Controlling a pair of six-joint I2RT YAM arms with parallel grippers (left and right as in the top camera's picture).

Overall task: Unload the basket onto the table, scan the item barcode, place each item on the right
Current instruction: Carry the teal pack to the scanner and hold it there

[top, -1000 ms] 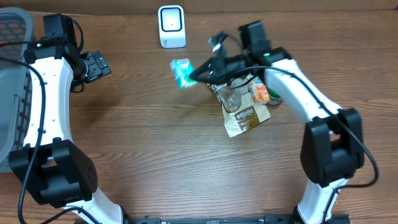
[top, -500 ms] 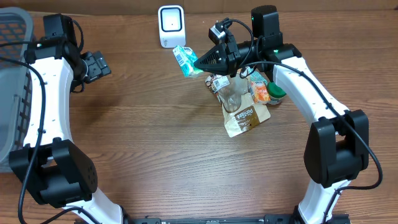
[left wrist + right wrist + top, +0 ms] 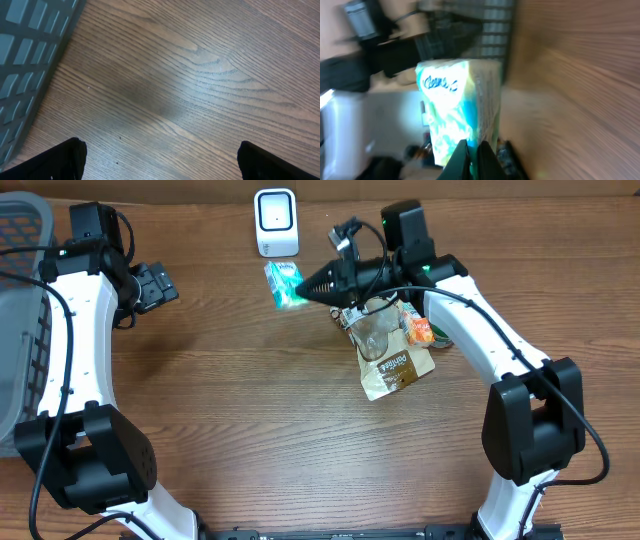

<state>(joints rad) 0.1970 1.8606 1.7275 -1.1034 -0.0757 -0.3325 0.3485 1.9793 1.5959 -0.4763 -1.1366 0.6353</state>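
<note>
Jaws of the right arm pinch the green tissue pack by one edge, holding it ahead of them near the scanner, probably to show its barcode; left jaws stand spread, idle.

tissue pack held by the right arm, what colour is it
The tissue pack is teal-green and white with blue lettering; right wrist view shows it best.

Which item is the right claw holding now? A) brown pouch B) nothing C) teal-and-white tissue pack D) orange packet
C: the right claw is shut on the teal-and-white tissue pack, holding it just in front of the white scanner, while the brown pouch and orange packet lie in the pile on the table.
</note>
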